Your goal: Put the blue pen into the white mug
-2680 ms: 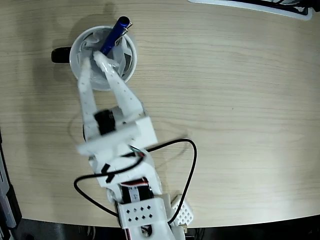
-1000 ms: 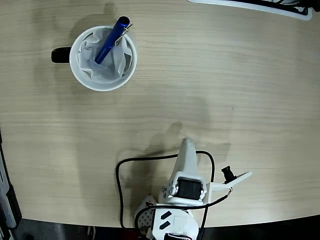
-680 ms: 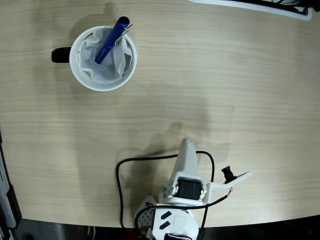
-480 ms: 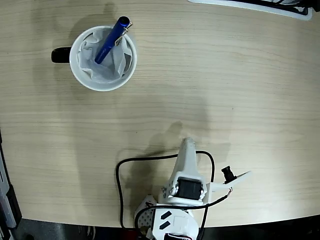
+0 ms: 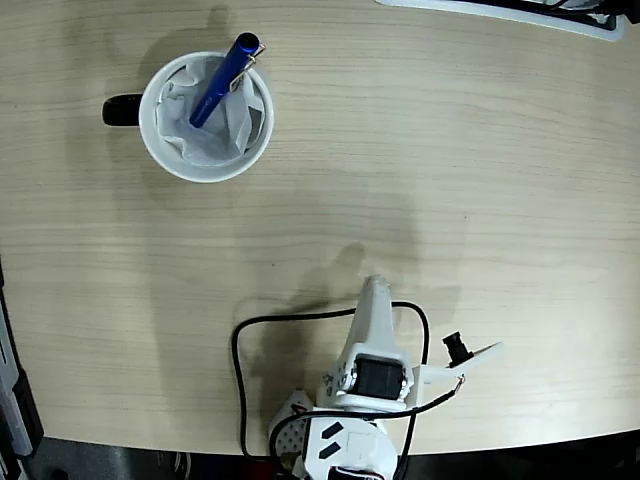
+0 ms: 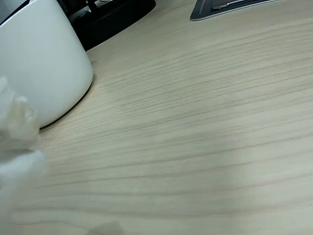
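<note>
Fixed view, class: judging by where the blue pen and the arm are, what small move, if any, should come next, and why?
Probably none beyond holding its rest pose. The blue pen already stands tilted inside the white mug, its clip end leaning on the rim, and the arm is folded at the table's near edge, well clear of the mug. The job looks done.

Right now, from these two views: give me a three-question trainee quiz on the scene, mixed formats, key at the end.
1. True or false: the blue pen lies flat on the table.
2. In the fixed view, the black handle of the white mug points: A) left B) right C) toward the arm.
3. Fill in: the pen's clip end leans over the mug's ____ rim, as the fixed view shows it.

Key
1. False: it stands tilted inside the mug, on crumpled tissue.
2. A.
3. Upper right.
</note>
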